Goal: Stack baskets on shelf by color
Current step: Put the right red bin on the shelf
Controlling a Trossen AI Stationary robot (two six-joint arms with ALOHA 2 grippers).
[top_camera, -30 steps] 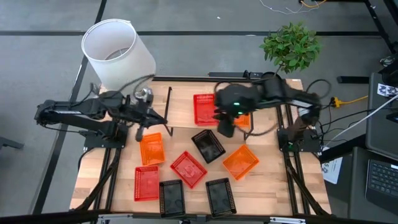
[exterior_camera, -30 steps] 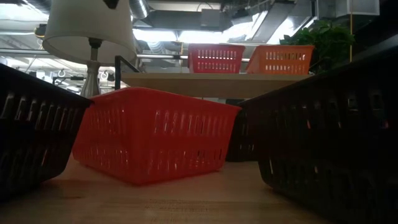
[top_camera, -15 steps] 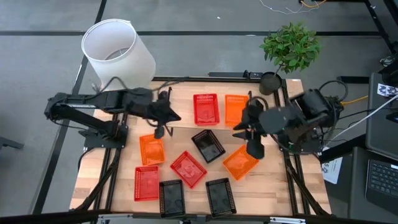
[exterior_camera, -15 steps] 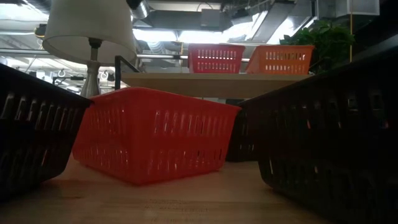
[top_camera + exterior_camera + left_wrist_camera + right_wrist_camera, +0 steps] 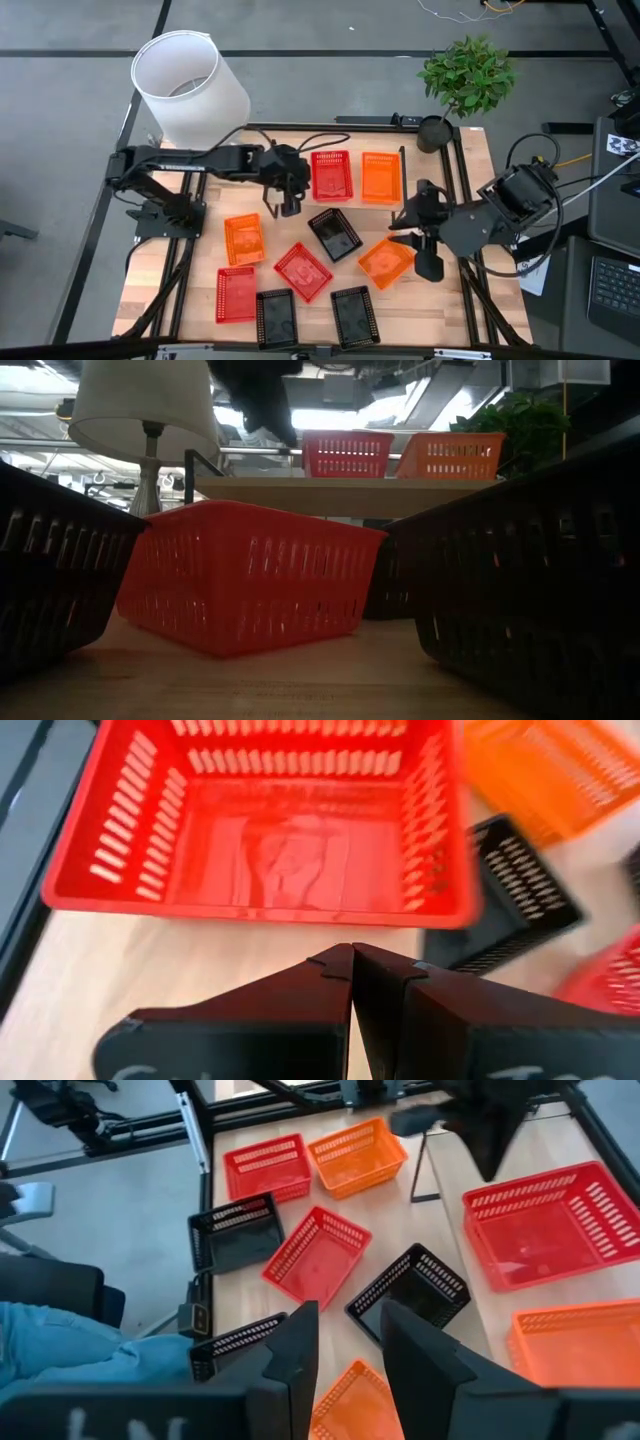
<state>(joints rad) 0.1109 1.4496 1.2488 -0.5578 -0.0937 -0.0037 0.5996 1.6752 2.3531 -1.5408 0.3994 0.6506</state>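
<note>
The shelf (image 5: 290, 170) stands at the table's far side. A red basket (image 5: 331, 175) and an orange basket (image 5: 380, 177) sit on it side by side. My left gripper (image 5: 284, 207) is shut and hovers at the shelf's left near edge, just left of the red basket (image 5: 270, 820). My right gripper (image 5: 430, 264) is open, above the table right of an orange basket (image 5: 386, 260). Lying on the table are another orange basket (image 5: 243, 240), two red baskets (image 5: 303, 271) (image 5: 236, 294) and three black baskets (image 5: 334, 234) (image 5: 275, 318) (image 5: 354, 315).
A white lamp (image 5: 188, 85) stands off the table's far left corner and a potted plant (image 5: 467, 75) at its far right corner. A person's leg (image 5: 60, 1350) shows beside the table in the right wrist view. Bare wood lies along the table's right edge (image 5: 480, 300).
My left gripper has moved toward the table's right, from over the left orange basket to the shelf's left near edge. My right gripper has drawn back from the shelf toward the near right, past the right orange basket. No basket has moved.
</note>
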